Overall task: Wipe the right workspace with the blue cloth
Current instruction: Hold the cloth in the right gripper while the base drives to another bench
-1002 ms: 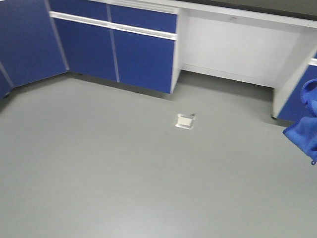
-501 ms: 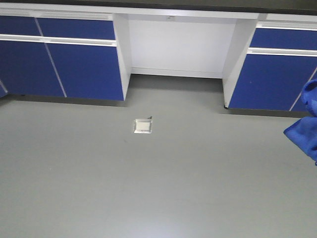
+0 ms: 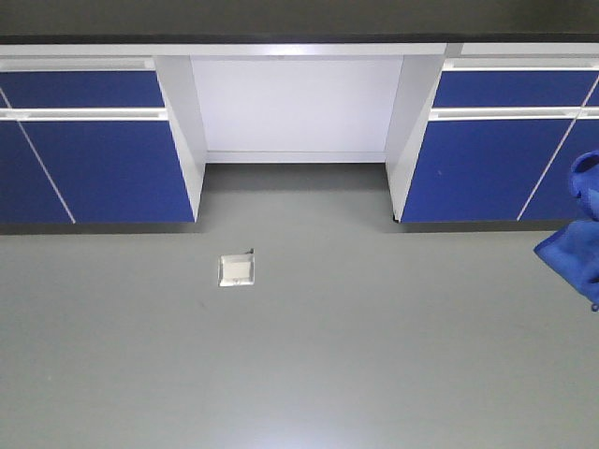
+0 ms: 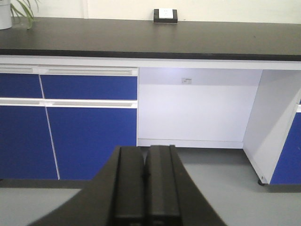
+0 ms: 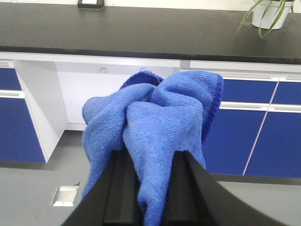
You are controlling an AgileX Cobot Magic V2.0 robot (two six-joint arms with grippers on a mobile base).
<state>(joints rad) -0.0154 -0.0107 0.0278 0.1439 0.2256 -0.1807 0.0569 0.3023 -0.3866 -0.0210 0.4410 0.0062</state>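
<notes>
1. Currently clamping a crumpled blue terry cloth [image 5: 155, 117] in the black right gripper [image 5: 149, 197]: jaws closed on its folds, fabric bulging above them and hanging down between them, centre of the right wrist view.
2. Same cloth [image 3: 573, 248] showing at the far right edge of the front view, held in the air over the plain grey floor [image 3: 374, 374] and not touching it.
3. Black left gripper [image 4: 145, 188] at the bottom centre of the left wrist view: jaws pressed shut against each other, gripping nothing.
4. Facing a long black table [image 4: 188, 37] that spans the top of both wrist views, with glossy blue cabinet doors [image 3: 94, 168] below it on either side of a white open recess [image 3: 295, 108].
5. White plant pot with green leaves [image 5: 270, 12] standing on the table, upper right of the right wrist view; small black-framed wall socket [image 4: 165, 15] at the top centre of the left wrist view, just behind the table's rear edge.
6. Small square metal floor plate [image 3: 237, 269] set in the floor left of centre in the front view, in front of the recess and well apart from the cloth.
</notes>
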